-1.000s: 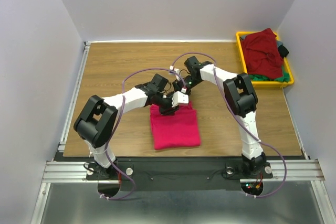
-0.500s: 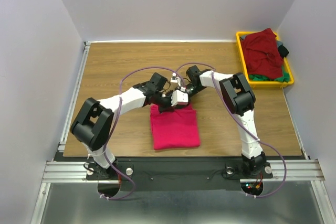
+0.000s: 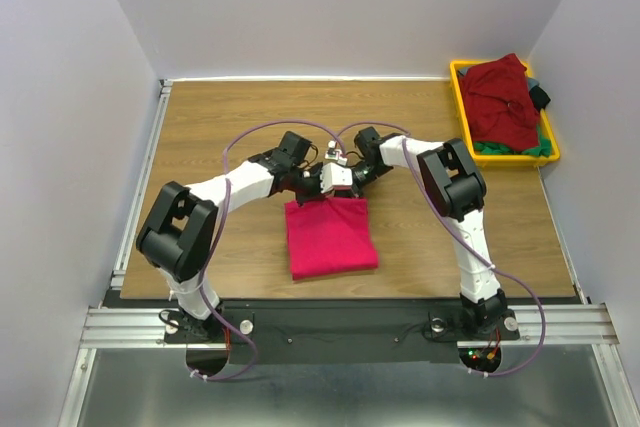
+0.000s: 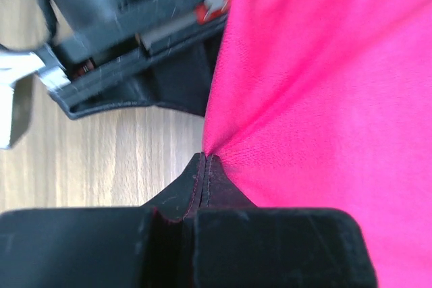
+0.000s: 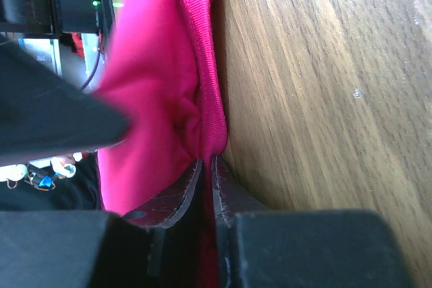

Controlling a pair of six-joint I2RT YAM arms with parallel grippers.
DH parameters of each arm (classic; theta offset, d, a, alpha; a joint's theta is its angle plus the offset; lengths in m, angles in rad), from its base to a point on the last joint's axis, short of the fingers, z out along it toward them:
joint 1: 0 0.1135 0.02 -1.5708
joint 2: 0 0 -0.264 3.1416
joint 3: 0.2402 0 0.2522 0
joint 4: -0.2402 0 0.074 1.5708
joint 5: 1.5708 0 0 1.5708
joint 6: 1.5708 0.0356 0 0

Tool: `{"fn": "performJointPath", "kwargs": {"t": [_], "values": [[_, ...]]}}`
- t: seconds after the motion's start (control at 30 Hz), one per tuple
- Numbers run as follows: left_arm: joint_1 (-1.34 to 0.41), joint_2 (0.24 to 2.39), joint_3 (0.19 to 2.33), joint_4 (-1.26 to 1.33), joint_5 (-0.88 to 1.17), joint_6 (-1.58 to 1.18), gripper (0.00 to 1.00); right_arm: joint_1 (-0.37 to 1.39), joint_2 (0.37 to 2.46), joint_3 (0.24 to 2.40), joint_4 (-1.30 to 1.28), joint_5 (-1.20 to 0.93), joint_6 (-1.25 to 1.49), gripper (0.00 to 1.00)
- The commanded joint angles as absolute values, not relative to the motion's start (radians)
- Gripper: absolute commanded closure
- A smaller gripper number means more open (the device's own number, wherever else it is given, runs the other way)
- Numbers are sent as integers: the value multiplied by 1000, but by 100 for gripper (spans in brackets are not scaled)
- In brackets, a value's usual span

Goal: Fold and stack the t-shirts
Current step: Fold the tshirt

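Looking at my feeds right now, the crimson t-shirt [image 3: 332,237] is lying on the desk [image 3: 220,127] as a part-folded rectangle. Both arms are parked over its far edge.

The left gripper [image 4: 204,160] is pinched tight on the cloth near the middle of the shirt's far edge. In the left wrist view the fabric puckers into creases that run straight into the closed tips, so it has a real bite and isn't just resting on top. The right gripper [image 5: 207,163] is close beside it on the same edge. It's closed down to a thin slit, with the ribbed hem caught between its tips just off the wood.

My read on why they're set up like this: with two pinches close together near the middle of the far edge, the edge between them stays straight. That lets the edge come up and over toward the shirt's near edge as one clean fold, with no sagging in the middle. The rest of the shirt is flat, so its own weight should anchor the fold.

Well off to the shirt's far right sits the yellow bin [image 3: 458,97]. It's heaped with the maroon t-shirt [image 3: 500,102] on top and a green t-shirt [image 3: 500,150] peeking out underneath. I'd guess those are next in the queue, so we're early in the job.
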State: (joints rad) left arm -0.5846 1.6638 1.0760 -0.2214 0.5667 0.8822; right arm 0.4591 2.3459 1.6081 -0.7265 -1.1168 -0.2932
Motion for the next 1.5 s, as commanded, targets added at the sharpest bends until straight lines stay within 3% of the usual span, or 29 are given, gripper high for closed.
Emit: {"fn": "performJointPath", "kwargs": {"t": [0.0, 0.1, 0.27, 0.43, 0.57, 0.87, 1.17, 1.47], "values": [[-552, 1698, 1118, -183, 549, 919, 100, 450, 2339, 1635, -712, -888, -321, 81], [-546, 1718, 1126, -169, 554, 928, 100, 436, 2306, 1667, -712, -764, -318, 69], [-546, 1762, 1157, -160, 543, 927, 96, 377, 2258, 1764, -712, -528, -295, 64], [-509, 1734, 1212, -167, 532, 849, 70, 290, 2145, 1789, -718, -466, -278, 60], [-462, 1645, 1218, -198, 594, 758, 59, 290, 2027, 1734, -742, -536, -249, 59], [-428, 1459, 1042, -204, 718, 551, 56, 294, 1945, 1600, -772, -779, -158, 50], [-679, 1374, 848, -207, 646, 606, 57, 333, 1993, 1555, -770, -811, -166, 51], [-713, 1457, 821, -193, 600, 641, 57, 371, 2029, 1520, -769, -764, -190, 51]]}}
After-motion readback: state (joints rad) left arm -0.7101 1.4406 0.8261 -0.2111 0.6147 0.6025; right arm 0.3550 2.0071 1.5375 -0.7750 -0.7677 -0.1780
